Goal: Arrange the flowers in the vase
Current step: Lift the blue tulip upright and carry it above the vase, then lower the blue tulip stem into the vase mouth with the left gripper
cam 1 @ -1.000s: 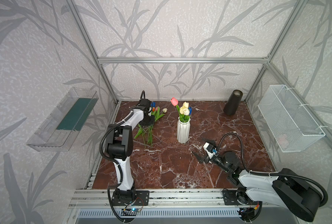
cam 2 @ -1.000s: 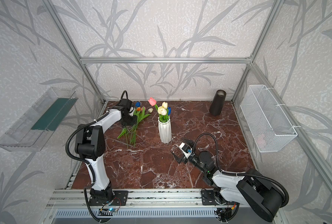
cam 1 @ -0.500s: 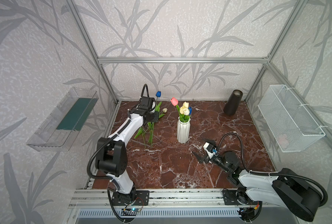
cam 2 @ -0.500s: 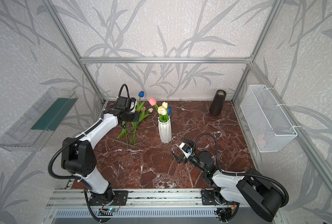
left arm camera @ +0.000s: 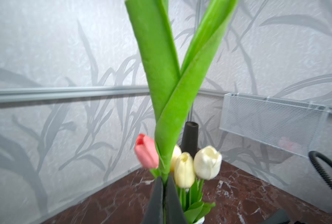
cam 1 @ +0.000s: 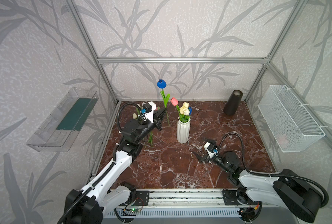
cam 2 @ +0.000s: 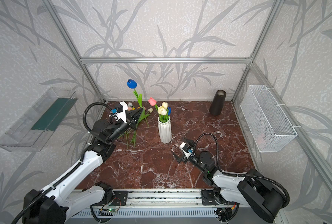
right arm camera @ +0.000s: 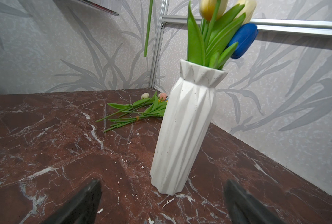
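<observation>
Red marble surface (cam 1: 161, 170), leafy wallpaper all round. The left tool (cam 1: 162, 112) is clenched on the blue tulip (cam 1: 161, 83) stem, with the head high above it and the vase (cam 1: 183, 131) just beside. The right tool (cam 1: 202, 148) gapes empty. The stem looks light and bendy, so I'd hold it just under the leaves.

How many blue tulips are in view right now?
2: one tulip, held aloft by the left gripper; another tulip in the white vase. The pile on the table may hide more.

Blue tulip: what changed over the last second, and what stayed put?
The left gripper, shut on the stem of the blue tulip, lifted it off the loose flowers on the table; it now stands upright, raised, beside the vase. The right gripper stayed open and still; the vase did not move.
</observation>
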